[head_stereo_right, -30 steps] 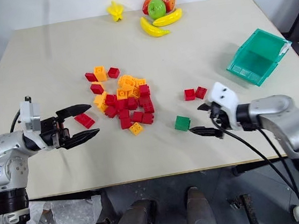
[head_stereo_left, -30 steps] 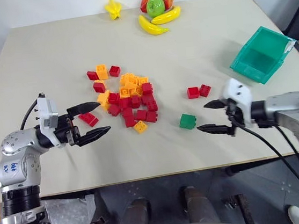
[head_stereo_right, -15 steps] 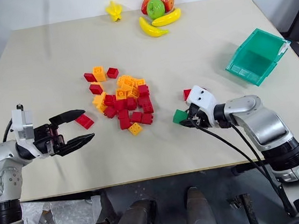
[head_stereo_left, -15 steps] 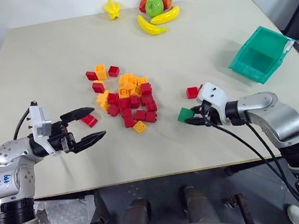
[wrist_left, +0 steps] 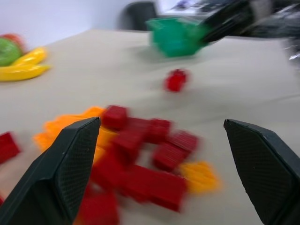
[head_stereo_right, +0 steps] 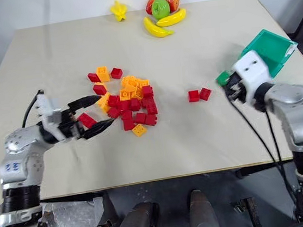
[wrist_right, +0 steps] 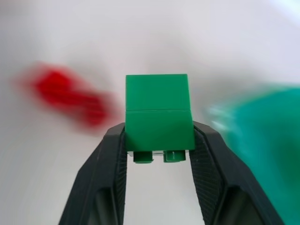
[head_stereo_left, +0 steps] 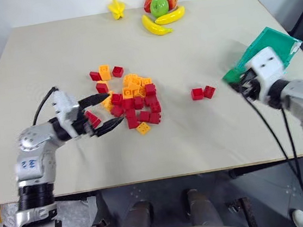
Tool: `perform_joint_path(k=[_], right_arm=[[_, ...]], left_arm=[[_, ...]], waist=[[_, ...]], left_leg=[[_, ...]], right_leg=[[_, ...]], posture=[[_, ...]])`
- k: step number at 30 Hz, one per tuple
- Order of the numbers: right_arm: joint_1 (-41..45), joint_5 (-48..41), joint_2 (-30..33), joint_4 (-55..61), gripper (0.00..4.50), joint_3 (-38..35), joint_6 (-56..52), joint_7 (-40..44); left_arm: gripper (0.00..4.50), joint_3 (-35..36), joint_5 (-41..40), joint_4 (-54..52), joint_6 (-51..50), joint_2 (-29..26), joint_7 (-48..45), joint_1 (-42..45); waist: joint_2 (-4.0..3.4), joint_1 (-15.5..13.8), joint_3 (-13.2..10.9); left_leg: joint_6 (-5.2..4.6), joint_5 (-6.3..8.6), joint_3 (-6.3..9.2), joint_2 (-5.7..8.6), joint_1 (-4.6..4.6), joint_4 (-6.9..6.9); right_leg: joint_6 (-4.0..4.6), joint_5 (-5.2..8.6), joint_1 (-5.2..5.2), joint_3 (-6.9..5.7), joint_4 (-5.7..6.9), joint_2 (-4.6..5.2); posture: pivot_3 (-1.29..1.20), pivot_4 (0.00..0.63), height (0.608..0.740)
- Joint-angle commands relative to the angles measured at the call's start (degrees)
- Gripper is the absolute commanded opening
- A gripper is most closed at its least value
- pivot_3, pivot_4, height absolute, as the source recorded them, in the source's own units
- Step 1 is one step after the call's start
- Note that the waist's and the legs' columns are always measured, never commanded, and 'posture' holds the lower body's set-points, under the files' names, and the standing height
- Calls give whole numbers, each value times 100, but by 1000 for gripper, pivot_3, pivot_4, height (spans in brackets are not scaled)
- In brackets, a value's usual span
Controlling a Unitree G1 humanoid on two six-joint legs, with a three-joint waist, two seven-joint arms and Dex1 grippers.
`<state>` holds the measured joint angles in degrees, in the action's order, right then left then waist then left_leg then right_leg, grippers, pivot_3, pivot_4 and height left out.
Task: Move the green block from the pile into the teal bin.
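Both arms are silver-grey metal with rounded joint housings and black ribbed collars, each ending in a white boxy wrist block and a gripper of two tapered black textured fingers, with thin black cables looping from wrist back along forearm.

Counter: beige surface bearing all items.
Left gripper: jaws standing spread, one red brick lying between them.
The pile: red and orange-yellow bricks sitting just past the left jaws' tips.
Two red bricks: lying side by side, between the two grippers, well apart from either.
Right gripper: hanging raised; the green block showing at its jaws.
The teal bin: lying just behind the right gripper, partly hidden by it.
Toy fruit: resting at the far edge, well beyond both jaws.
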<state>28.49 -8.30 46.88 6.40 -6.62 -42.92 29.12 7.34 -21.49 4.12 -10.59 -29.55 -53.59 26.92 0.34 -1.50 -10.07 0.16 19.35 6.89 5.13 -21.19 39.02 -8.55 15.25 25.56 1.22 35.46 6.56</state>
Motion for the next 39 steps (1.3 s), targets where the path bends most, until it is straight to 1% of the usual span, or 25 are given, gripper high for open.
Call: perform_joint_path(k=[1, 3, 4, 10, 11, 12, 13, 17, 18, 19, 22, 24, 26, 28, 29, 32, 33, 35, 37, 39], right_arm=[[651, 533, -115, -1208, 1471, 34, 845, -609], [1097, 745, -257, -1988, 1471, 131, 1259, -867], [1473, 874, -363, -2591, 1471, 209, 1547, -1023], [2820, 1284, -681, -5068, 1471, 407, 2780, -1560], [2996, 1308, -721, -5410, 1821, 403, 2933, -1629], [3127, 1225, -773, -5650, 2233, 347, 3057, -1528], [3212, 1167, -807, -5818, 2520, 308, 3160, -1439], [3354, 1290, -838, -6006, 3830, 355, 3383, -1547], [3348, 1293, -836, -5942, 4217, 358, 3395, -1514], [3341, 1277, -838, -5870, 4483, 344, 3402, -1484], [3274, 1212, -821, -5588, 4483, 315, 3378, -1308], [3082, 1033, -799, -5050, 4483, 290, 3182, -860], [2452, 529, -761, -3817, 4483, 328, 2808, 156], [1853, 301, -631, -2871, 4483, 434, 2703, 843], [1670, 185, -598, -2621, 4483, 419, 2671, 1075], [1016, -497, -416, -1759, 4483, 394, 2384, 2269], [805, -567, -346, -1539, 4483, 419, 2599, 2567], [539, -445, -247, -1385, 4483, 494, 3113, 2813], [493, -473, -276, -1544, 4483, 538, 3115, 2981], [447, -653, -293, -1707, 4483, 570, 3162, 3410]], left_arm=[[4500, -360, 351, 391, 152, 339, 415, 623], [4500, -529, 491, 665, 225, 478, 430, 911], [4500, -629, 552, 889, 284, 572, 400, 1144], [4500, -943, 764, 1761, 584, 881, 244, 1969], [4500, -993, 782, 1900, 632, 953, 177, 2107], [4500, -1034, 804, 2020, 698, 1005, 108, 2212], [4500, -1053, 816, 2108, 756, 1033, 56, 2270], [4500, -1020, 790, 2180, 801, 1052, -45, 2314], [4500, -958, 772, 2195, 807, 1057, 16, 2317], [4500, -891, 740, 2204, 806, 1060, 68, 2314], [4500, -707, 566, 2137, 745, 1032, 74, 2258], [4500, -469, 193, 1816, 577, 969, -117, 2068], [4500, -165, -67, 1325, 344, 717, -145, 1620], [4500, -18, -185, 1020, -45, 397, -157, 1288], [4500, 46, -222, 900, -122, 286, -125, 1172], [4500, 416, -444, 273, -359, -178, -128, 504], [4500, 527, -539, 151, -452, -339, -225, 293], [4500, 742, -703, -5, -549, -641, -445, -129], [4500, 998, -819, -145, -566, -890, -560, -559], [4500, 1262, -919, -240, -638, -1087, -585, -934]], waist=[[0, 33, 0], [0, 106, 0], [0, 154, 0], [0, 268, 0], [0, 292, 0], [0, 294, 0], [0, 304, 0], [0, 319, 0], [-1, 320, 0], [-1, 320, 0], [-1, 328, 0], [-1, 338, 0], [-1, 349, 1], [-1, 358, 1], [-1, 354, 1], [-1, 328, 0], [-1, 319, 1], [-2, 310, 1], [-1, 311, 1], [-1, 305, 0]], left_leg=[[0, 0, -4, 1, 3, 0], [1, -1, -19, 7, 6, -3], [1, -1, -23, 5, 9, -8], [-3, -5, -42, 2, 2, -34], [-4, -6, -43, 2, 1, -36], [-8, -8, -43, 4, -3, -40], [-9, -8, -42, 3, -4, -41], [-13, -8, -43, -1, -4, -51], [-13, -8, -44, -2, -7, -52], [-13, -8, -46, -2, -7, -53], [-13, -9, -50, -3, -9, -51], [-12, -9, -55, -4, -10, -51], [-12, -9, -62, -9, -15, -53], [-11, -8, -67, -25, -17, -63], [-11, -8, -67, -26, -17, -69], [-12, -8, -70, -17, -21, -60], [-14, -6, -70, -16, -23, -52], [-15, -5, -69, -16, -23, -47], [-15, -5, -71, -15, -22, -40], [-16, -5, -72, -15, -19, -32]], right_leg=[[0, 0, 1, 4, 2, 0], [0, 0, 6, 14, 5, -4], [0, 0, 8, 18, 6, -6], [-3, -2, 30, 41, 15, -7], [-5, -3, 31, 42, 14, -4], [-10, -6, 32, 43, 9, -2], [-11, -7, 32, 43, 8, 0], [-16, -9, 34, 47, 0, 2], [-16, -9, 39, 48, 1, 1], [-16, -9, 42, 50, 2, 1], [-17, -9, 47, 55, 7, -1], [-16, -9, 53, 61, 11, -1], [-17, -9, 66, 68, 16, -2], [-16, -9, 78, 68, 17, -8], [-16, -9, 83, 68, 18, -9], [-16, -9, 84, 70, 20, -4], [-16, -9, 83, 70, 20, -2], [-17, -9, 81, 70, 21, -2], [-16, -9, 80, 71, 23, -2], [-16, -9, 78, 73, 16, -2]], posture=[[0, 150, 740], [0, 150, 740], [0, 150, 740], [0, 150, 740], [0, 150, 740], [0, 150, 740], [0, 150, 740], [0, 150, 740], [0, 150, 740], [0, 150, 740], [0, 150, 740], [0, 150, 740], [0, 150, 740], [0, 150, 740], [0, 150, 740], [0, 150, 740], [0, 150, 740], [0, 150, 740], [0, 150, 740], [0, 150, 740]])
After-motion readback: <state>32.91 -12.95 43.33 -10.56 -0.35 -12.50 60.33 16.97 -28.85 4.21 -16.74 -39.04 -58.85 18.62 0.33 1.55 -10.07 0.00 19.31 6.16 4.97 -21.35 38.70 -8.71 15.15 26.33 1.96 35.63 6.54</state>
